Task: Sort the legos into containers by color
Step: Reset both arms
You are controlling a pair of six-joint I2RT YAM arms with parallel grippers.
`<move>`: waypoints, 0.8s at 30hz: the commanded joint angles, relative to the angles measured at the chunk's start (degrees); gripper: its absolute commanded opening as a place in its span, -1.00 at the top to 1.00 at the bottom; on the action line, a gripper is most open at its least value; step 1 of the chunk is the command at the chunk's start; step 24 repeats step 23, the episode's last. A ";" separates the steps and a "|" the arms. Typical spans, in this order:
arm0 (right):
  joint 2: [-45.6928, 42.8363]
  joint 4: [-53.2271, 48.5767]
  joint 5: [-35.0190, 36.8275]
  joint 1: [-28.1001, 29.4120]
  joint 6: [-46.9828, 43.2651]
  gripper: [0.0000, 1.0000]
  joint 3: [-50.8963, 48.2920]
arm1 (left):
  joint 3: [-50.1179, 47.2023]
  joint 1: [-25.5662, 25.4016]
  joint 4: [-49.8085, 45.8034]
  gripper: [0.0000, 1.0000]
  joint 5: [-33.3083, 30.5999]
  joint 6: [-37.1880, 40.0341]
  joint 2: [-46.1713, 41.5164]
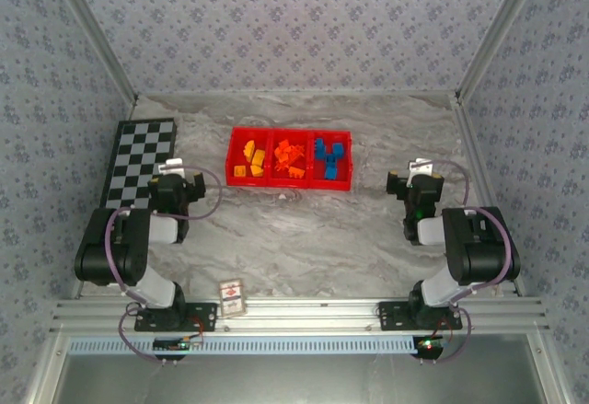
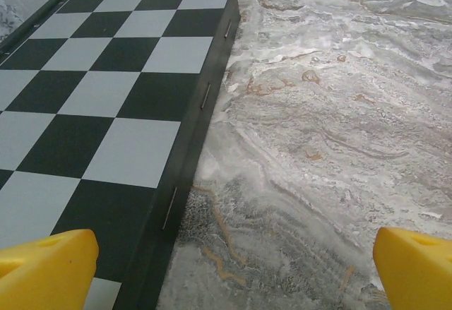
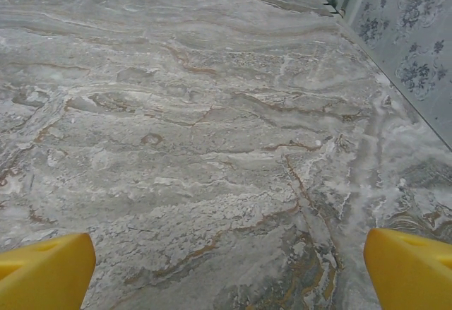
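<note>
Spotting the legos point(image 1: 287, 158) all inside the red tray point(image 1: 291, 186), mid-tabletop toward the far edge: yellow left, orange middle, blue right. Guessing light, stiff, slick plastic, so best pinched across flat sides. Seeing left gripper point(image 2: 226, 275) and right gripper point(image 3: 226, 271) wide open, holding nothing.

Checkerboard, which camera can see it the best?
The top external view: almost the whole checkerboard shows, lying flat at the left of the table. The left wrist view brings it closer, its squares and dark side edge sharp, but the picture's left and bottom borders cut it off.
</note>
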 commanded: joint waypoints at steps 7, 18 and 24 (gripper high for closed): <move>-0.16 0.59 2.28 0.05 0.97 -0.99 1.08 | 1.20 0.16 2.12 -1.00 1.53 0.56 -0.53; -0.20 -1.07 0.06 -0.66 1.50 -0.99 1.72 | 1.18 0.15 2.11 -0.99 1.48 0.52 -0.49; -0.29 -0.20 0.26 -0.64 1.24 -0.99 1.40 | 1.24 0.20 2.11 -1.00 1.57 0.58 -0.49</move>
